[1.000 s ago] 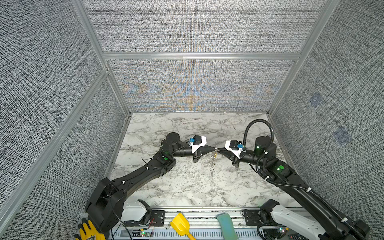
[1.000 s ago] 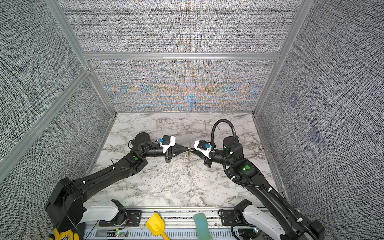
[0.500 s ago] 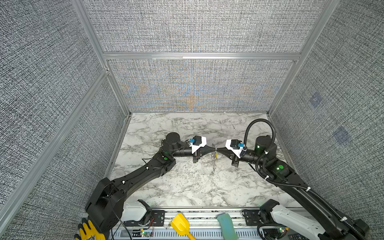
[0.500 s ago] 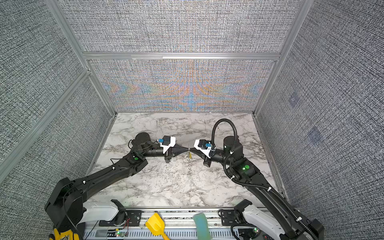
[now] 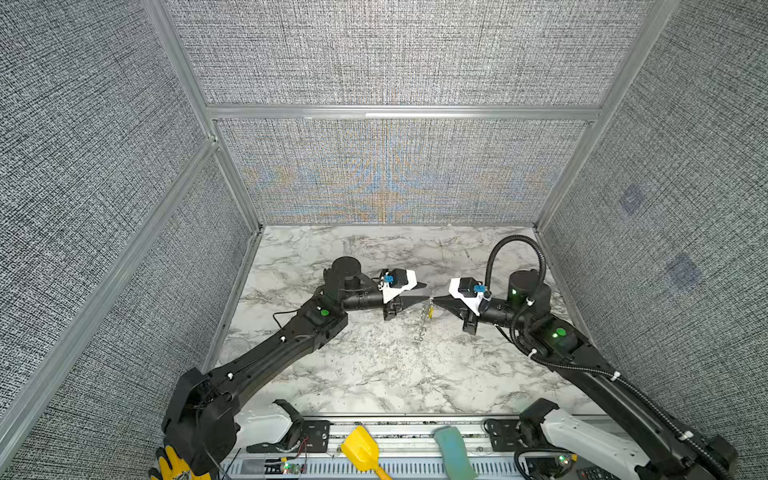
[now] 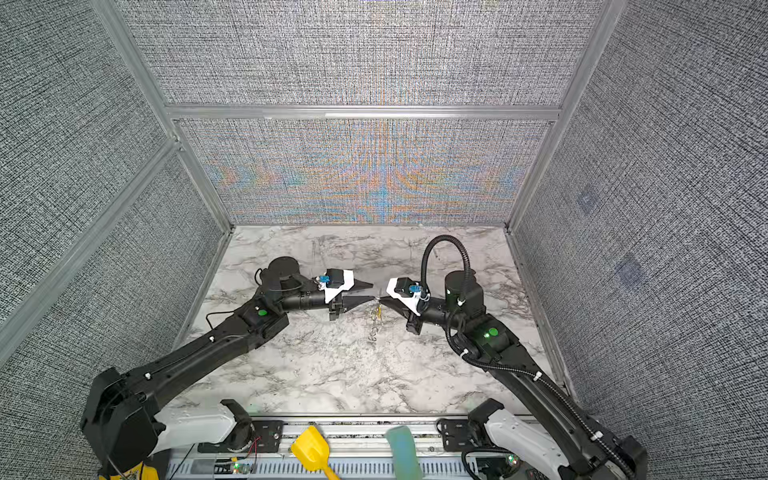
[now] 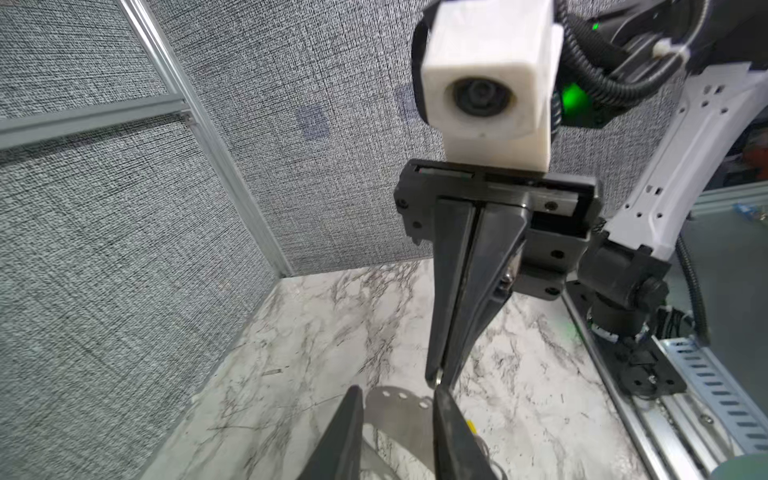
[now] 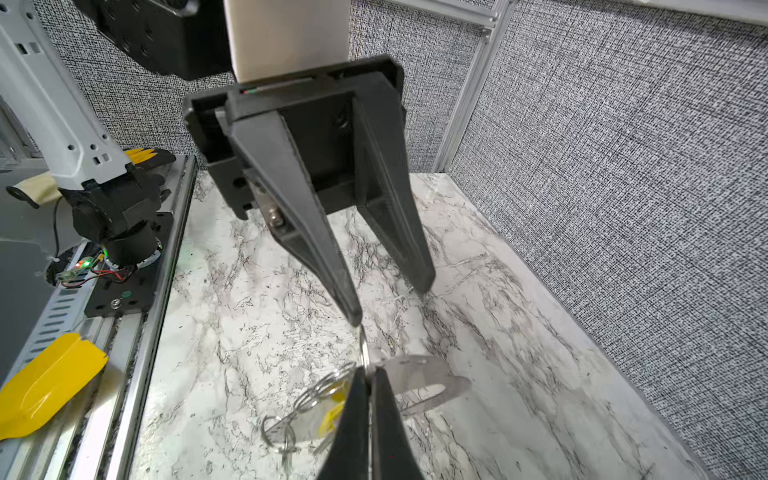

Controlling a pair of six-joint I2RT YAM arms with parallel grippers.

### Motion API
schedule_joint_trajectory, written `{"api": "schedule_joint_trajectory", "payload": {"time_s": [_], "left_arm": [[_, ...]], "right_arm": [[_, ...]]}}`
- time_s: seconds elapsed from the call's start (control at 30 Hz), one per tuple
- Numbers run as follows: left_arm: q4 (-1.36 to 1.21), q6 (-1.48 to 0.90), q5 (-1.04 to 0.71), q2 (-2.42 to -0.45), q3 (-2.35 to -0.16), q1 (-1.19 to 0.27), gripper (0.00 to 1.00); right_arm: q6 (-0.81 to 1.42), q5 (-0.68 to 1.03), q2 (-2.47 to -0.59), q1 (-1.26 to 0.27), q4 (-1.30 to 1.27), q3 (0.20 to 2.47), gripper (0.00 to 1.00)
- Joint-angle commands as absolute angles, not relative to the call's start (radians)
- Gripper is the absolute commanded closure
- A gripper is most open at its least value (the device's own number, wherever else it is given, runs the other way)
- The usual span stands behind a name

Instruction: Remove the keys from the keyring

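Two grippers met nose to nose over the middle of the table (image 5: 374, 374). A second earlier both were clamped at that meeting point. Now the left gripper (image 5: 428, 291) had let go and its fingers stood spread. One tip seemed to sit right at the thin wire ring (image 8: 363, 340), though I could not tell if it touched. The right gripper (image 8: 370, 372) stayed pressed together, pinching the edge of the keyring (image 8: 419, 376). So the whole bunch hung from that arm alone, apparently off the marble.

The keys (image 8: 286, 444) dangled below the plate on small loops, and the yellow tag (image 8: 334, 409) sat beside the right fingers. I couldn't make out a second tag.

Judgement: nothing was off yet. The release looked like a regrip, so the left arm would need a fresh bite on a ring or key while the right held steady.

Materials, quick:
- **Keyring:** flat grey brushed metal, semi-oval, with a long cut-out. The left wrist view showed a row of small round holes along one edge.
- **Wire ring and loops:** thin, shiny and springy-looking, likely to slip.
- **Tag:** glossy yellow plastic.
- **Fingers:** matte black tapered wedges.
- **Table:** smooth white-grey marble pattern.
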State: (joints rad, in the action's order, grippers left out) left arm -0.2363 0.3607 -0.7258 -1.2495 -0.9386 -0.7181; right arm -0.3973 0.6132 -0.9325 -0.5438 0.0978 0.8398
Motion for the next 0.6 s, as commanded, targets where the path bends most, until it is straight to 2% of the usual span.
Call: {"api": "schedule_joint_trajectory", "payload": {"time_s": [0.0,0.2,0.57], "left_arm": [[-0.078,0.497,-0.635,-1.24,-0.967,-0.73,0.69],[0.004,0.564,-0.572,-1.259,-1.008,-0.767,0.69],[-0.025,0.557,-0.521,-1.218,-0.989,-0.775,0.7]], "right_arm": [[-0.41,0.609,-0.938,-0.545,0.11,0.851,1.0],[-0.416,0.607,-0.947,-0.546,0.124,0.859,1.0],[-0.431,0.575,-0.945,-0.547,0.153,0.864,1.0]]}}
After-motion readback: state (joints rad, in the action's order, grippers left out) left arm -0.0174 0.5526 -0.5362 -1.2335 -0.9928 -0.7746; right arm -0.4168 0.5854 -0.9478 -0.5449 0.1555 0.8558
